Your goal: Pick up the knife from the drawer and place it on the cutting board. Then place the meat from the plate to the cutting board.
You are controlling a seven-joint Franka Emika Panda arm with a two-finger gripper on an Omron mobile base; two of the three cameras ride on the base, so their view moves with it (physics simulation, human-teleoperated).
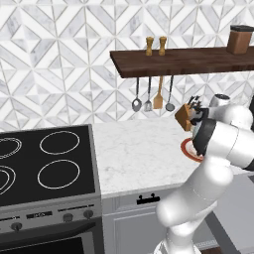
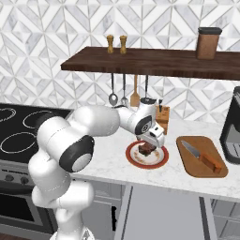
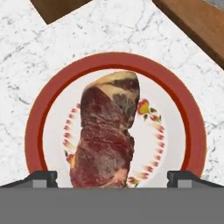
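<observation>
The meat [image 3: 107, 135], a dark reddish-brown chunk, lies on the round white plate with a red-brown rim [image 3: 113, 59]. My gripper [image 3: 111, 179] hangs open just above it, one fingertip [image 3: 41, 178] on each side of the chunk, touching nothing. From the right base view the gripper [image 2: 151, 142] sits over the meat [image 2: 146, 149] on the plate [image 2: 161, 161]. To the right, the knife [image 2: 200, 155] rests on the brown cutting board [image 2: 192, 166]. The pale grey drawer [image 2: 164, 211] stands open below the counter edge. A sliver of the plate [image 1: 187, 149] peeks out behind my arm.
A wooden knife block [image 2: 162, 119] stands right behind the plate. Utensils [image 2: 124, 91] hang under the dark wall shelf [image 2: 154, 61]. A dark appliance [image 2: 232, 131] stands at the far right, and a black stovetop [image 1: 44, 158] lies to the left.
</observation>
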